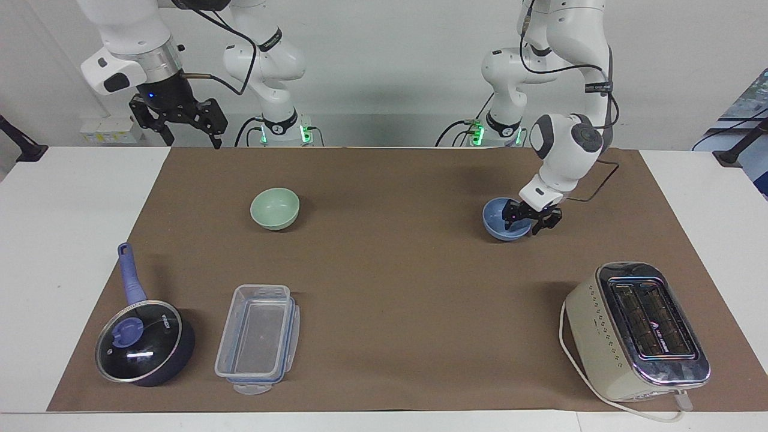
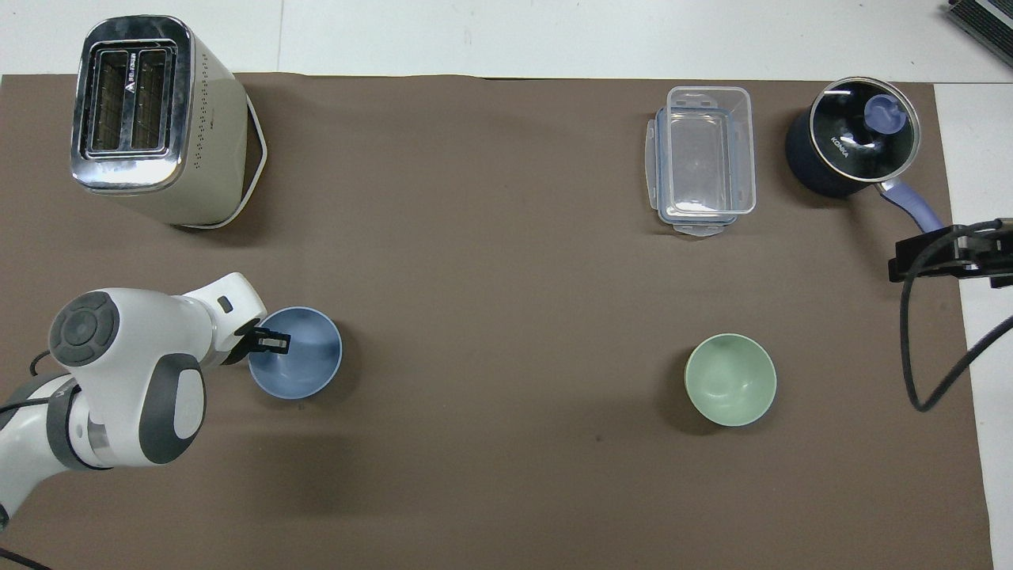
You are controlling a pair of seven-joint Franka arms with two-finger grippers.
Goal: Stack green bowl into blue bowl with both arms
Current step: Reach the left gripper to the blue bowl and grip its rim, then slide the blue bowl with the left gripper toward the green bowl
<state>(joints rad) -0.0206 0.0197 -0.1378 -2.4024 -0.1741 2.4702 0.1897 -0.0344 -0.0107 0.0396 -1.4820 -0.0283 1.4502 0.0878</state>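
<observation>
The periwinkle-blue bowl (image 1: 494, 217) (image 2: 305, 366) sits on the brown mat toward the left arm's end of the table. My left gripper (image 1: 527, 223) (image 2: 273, 342) is down at its rim, one finger inside the bowl and one outside, closing on the rim. The pale green bowl (image 1: 275, 207) (image 2: 730, 379) stands alone toward the right arm's end, with nothing touching it. My right gripper (image 1: 193, 141) (image 2: 942, 255) waits raised over the table's edge at that end, open and empty.
A cream toaster (image 1: 636, 330) (image 2: 150, 119) stands farther from the robots than the blue bowl. A clear plastic container (image 1: 258, 339) (image 2: 700, 158) and a lidded dark saucepan (image 1: 144, 342) (image 2: 851, 146) with a blue handle lie farther out than the green bowl.
</observation>
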